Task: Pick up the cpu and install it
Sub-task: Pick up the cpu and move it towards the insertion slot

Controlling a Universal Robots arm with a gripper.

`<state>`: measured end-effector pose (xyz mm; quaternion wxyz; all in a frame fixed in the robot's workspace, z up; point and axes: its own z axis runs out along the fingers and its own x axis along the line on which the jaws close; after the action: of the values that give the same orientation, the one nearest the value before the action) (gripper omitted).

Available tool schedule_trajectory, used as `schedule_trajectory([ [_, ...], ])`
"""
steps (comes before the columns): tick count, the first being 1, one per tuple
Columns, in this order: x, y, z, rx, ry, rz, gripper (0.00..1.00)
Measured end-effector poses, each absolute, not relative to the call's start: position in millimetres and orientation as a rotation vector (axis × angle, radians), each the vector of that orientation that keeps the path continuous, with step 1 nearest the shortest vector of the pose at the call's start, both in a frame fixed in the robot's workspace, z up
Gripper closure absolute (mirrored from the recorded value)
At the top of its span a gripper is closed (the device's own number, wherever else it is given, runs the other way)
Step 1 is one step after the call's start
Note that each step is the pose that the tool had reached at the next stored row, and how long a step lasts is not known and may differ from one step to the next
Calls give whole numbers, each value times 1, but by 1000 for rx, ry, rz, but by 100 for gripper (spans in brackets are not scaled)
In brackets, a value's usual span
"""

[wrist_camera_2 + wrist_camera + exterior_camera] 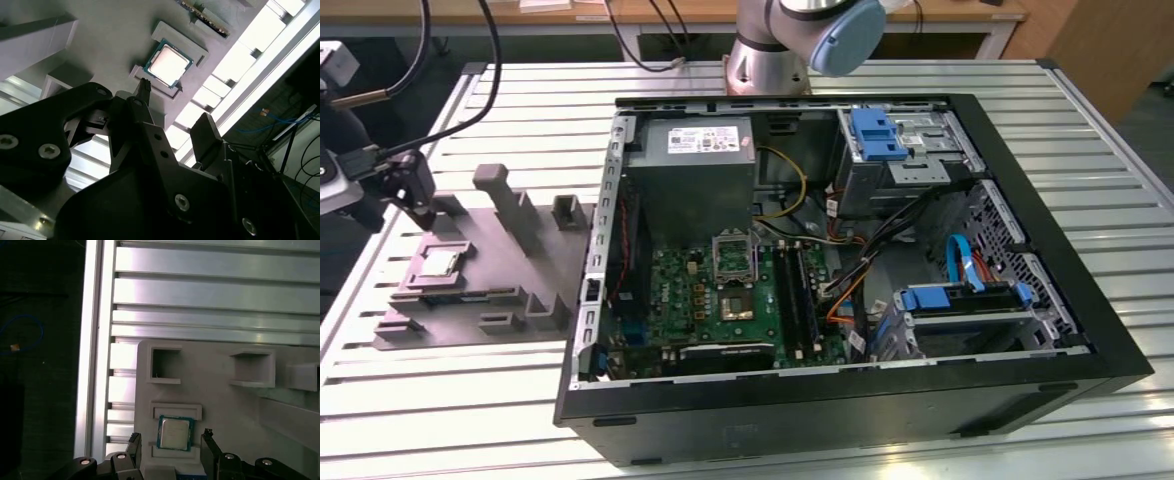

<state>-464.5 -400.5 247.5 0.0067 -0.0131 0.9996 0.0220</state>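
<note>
1. The end effector (171, 438) is released: its two dark fingers (209, 441) stand spread apart and hold nothing.
2. Directly beneath it, in line with the gap between the fingers, the cpu (175, 433) lies flat, silvery top up, ungrasped.
3. The cpu sits in a shallow square recess of a grey holder plate (225, 405), which also carries empty pockets and upright posts.
4. The plate rests on the slatted metal worktop (480, 400).
5. Farther off stands an open computer case (1107, 350) with its motherboard (707, 290) exposed.

Small square cpu (175, 433), silvery top, lies flat in a grey tray (227, 407) pocket, just beneath the gripper (170, 436), between its spread fingers, untouched.
</note>
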Motion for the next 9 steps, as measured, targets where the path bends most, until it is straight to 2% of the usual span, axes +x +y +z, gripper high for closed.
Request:
schedule_trajectory([
  [9,-465,-400,242,-37,3127,69,41],
])
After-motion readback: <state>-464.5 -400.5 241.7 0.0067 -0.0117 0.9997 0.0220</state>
